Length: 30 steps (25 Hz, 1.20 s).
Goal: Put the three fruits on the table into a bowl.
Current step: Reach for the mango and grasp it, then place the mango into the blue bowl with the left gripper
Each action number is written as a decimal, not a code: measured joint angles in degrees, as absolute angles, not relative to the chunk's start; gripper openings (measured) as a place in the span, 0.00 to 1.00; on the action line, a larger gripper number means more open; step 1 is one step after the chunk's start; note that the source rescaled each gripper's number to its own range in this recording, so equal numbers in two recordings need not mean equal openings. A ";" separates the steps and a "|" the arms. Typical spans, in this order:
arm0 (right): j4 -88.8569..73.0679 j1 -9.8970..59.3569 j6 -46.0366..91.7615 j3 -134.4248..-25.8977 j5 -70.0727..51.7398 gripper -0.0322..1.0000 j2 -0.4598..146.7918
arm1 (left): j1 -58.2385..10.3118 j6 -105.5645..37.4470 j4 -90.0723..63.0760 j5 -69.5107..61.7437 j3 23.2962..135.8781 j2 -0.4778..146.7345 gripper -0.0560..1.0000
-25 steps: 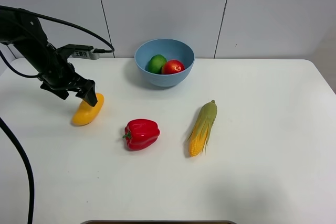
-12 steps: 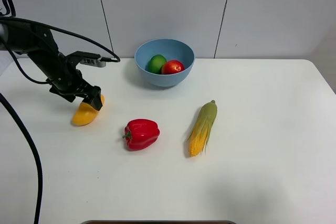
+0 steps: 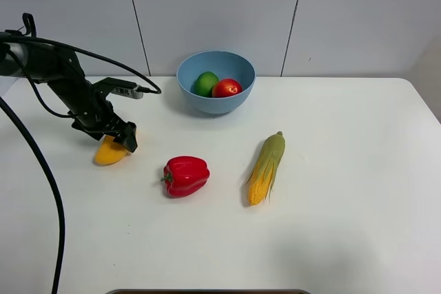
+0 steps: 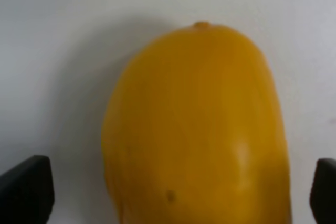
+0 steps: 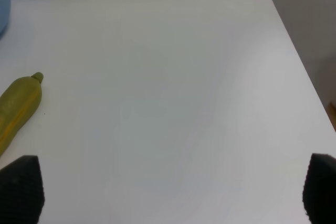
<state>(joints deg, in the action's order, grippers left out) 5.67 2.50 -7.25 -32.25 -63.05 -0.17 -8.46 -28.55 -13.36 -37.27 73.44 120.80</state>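
- The elongated yellow-orange mango [image 3: 109, 152] lies on the white desk [image 3: 344, 225], left of the round light-blue plastic bowl [image 3: 217, 105], which holds the glossy green fruit [image 3: 204, 83] and the glossy red fruit [image 3: 227, 88].
- The left jaws stand wide apart, straddling the mango; the right jaws, also apart, hold nothing.
- The mango's skin looks smooth, probably slippery and firm; grip across its broad middle.

I count three fruits in all; two lie inside the one light-blue bowl [image 3: 216, 105], namely one green fruit [image 3: 204, 83] and one red fruit [image 3: 227, 88]; one mango [image 3: 107, 153] lies outside the bowl, well to its left and nearer the camera; one red bell pepper [image 3: 186, 175] sits in front of the bowl; one corn cob [image 3: 266, 167] lies in front of the bowl, to its right; one table [image 3: 344, 204] bears them all.
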 joint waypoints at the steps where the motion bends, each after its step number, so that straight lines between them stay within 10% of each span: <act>1: 5.67 2.50 -7.25 -32.25 -63.05 1.00 -0.17 | -8.46 -28.61 -13.36 -37.10 73.44 121.12 1.00; 7: 5.67 2.50 -7.25 -32.25 -63.05 1.00 -0.17 | -8.46 -29.01 -13.12 -36.35 74.01 122.54 0.94; 15: 5.67 2.50 -7.25 -32.25 -63.05 1.00 -0.17 | -8.46 -29.35 -12.38 -35.84 74.01 122.93 0.27; 30: 5.67 2.50 -7.25 -32.25 -63.05 1.00 -0.17 | -8.46 -29.42 -13.09 -36.74 74.13 122.99 0.06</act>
<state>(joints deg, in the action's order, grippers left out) 5.67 2.50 -7.25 -32.25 -63.05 -0.17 -8.46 -29.42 -13.09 -36.74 74.13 122.99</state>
